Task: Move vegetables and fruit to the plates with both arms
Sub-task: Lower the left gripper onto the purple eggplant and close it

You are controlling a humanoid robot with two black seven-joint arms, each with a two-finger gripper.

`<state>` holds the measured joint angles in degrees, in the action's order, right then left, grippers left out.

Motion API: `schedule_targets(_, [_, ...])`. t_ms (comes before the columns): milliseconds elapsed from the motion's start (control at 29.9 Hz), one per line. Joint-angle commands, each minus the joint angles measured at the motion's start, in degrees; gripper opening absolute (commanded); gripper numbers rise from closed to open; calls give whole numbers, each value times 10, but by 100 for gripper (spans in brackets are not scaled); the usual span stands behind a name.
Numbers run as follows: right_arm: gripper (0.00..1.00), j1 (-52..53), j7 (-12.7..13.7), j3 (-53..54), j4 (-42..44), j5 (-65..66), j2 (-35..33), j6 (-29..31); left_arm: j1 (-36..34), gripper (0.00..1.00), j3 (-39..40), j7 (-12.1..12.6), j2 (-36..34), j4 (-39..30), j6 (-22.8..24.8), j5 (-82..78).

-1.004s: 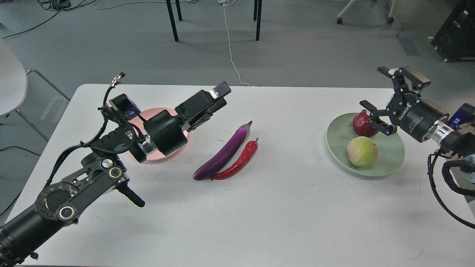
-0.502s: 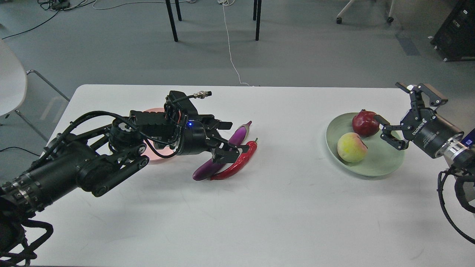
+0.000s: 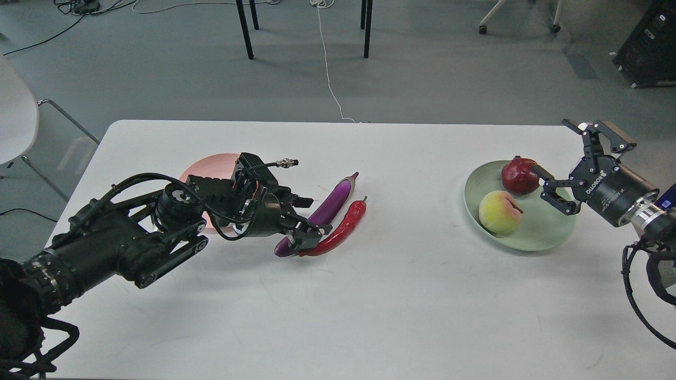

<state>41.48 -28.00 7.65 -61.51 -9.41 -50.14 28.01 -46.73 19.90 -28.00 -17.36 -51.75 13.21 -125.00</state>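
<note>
Spread jaws of my left gripper (image 3: 305, 228) straddle the eggplant (image 3: 323, 212) beside the chili (image 3: 340, 230), ready to clamp; my right gripper (image 3: 560, 158) hangs open by the pomegranate (image 3: 519, 176) and peach (image 3: 498, 211) on the green plate (image 3: 549, 232).

The place looked like a robotics lab or test room. A plain white rectangular table (image 3: 369, 295) stood on grey floor (image 3: 433, 68) with loose black and white cables (image 3: 330, 79) trailing across it. Thin black metal furniture legs (image 3: 244, 26) rose behind the table, a white wheeled chair base (image 3: 520, 18) showed at top right, and a black equipment case (image 3: 649, 45) sat in the corner.
</note>
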Motion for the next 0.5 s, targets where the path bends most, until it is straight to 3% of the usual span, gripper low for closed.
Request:
schedule_targets(0, [99, 0, 0, 0, 1, 1, 0, 0, 8, 80, -2, 0, -1, 13, -14, 0])
schedule_targets(301, [99, 0, 0, 0, 1, 1, 0, 0, 14, 79, -2, 0, 6, 14, -16, 0])
schedule_targets(468, [99, -1, 0, 0, 2, 1, -1, 0, 18, 64, -3, 0, 4, 14, -15, 0])
